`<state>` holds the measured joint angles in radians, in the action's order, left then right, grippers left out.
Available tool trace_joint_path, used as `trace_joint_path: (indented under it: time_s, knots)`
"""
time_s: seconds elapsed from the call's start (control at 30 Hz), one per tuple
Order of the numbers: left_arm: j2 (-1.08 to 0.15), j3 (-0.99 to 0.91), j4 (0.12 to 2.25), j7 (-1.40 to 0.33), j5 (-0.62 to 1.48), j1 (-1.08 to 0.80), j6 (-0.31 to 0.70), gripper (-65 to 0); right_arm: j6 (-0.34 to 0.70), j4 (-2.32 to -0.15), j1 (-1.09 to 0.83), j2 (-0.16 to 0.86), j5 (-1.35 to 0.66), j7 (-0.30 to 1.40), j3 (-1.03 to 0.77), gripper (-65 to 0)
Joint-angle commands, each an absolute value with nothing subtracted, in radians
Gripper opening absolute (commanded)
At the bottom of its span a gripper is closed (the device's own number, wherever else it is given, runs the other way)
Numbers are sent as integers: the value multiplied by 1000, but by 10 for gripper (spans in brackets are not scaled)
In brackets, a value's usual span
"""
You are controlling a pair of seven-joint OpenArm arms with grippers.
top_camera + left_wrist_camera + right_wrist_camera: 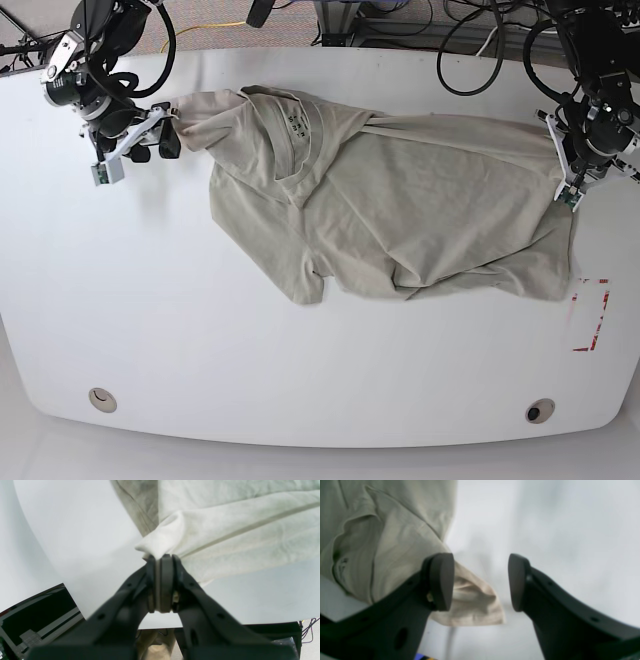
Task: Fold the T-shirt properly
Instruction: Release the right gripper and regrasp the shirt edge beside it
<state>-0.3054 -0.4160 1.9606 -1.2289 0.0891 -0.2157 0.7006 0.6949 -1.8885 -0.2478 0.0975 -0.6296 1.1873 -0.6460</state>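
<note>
The T-shirt (400, 210) lies spread and rumpled across the far half of the white table (200, 350), stretched between the two arms, its collar toward the right arm's side of the table. The left gripper (163, 557) is clenched on a bunched corner of the cloth at the shirt's edge; in the left wrist view the fabric puffs out in a small pale fold just past the pressed-together pads, and the rest of the shirt fans away from it in long creases. The right gripper (480, 582) stands released, its jaws apart with cloth showing across much of the gap between them; one sleeve tip of the shirt lies just beside and partly behind the pad on that view's left, and the blur makes it hard to say whether cloth and pad touch. In the base view this gripper sits at the sleeve end near the table's far corner, its dark fingertips in plain view. The left gripper's fingertips are hard to make out there, covered by the wrist and the shirt's edge. The cloth is soft, matte, pale beige, with a ribbed round neck and a small dark print inside the collar, too small to read. A seam runs as a straight ridge across the fabric in the left wrist view. The gripper pads are dark, smooth and rounded.
</note>
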Motion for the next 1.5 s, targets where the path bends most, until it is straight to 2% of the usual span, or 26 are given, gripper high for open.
trace_joint_path:
  time_s: [0.0, 0.2, 0.63, 1.2, 1.47]
  knots:
    - [-318, -420, 1975, -1219, 84, -206, 698, -650, 698, -1933, -216, 116, -685, 1168, -567, -322]
    - [-317, -420, 1975, -1219, 84, -208, 698, -650, 698, -1931, -188, 113, -690, 1162, -443, -323]
    - [-315, -420, 1975, -1219, 84, -209, 698, -650, 698, -1695, -7, 136, -495, 1107, -447, -323]
    - [-314, -421, 1975, -1219, 84, -208, 698, -650, 698, -1389, 56, 136, -496, 1027, -449, -323]
    - [-314, -420, 1975, -1219, 84, -205, 698, -650, 698, -1385, 59, 76, -486, 1027, -443, -319]
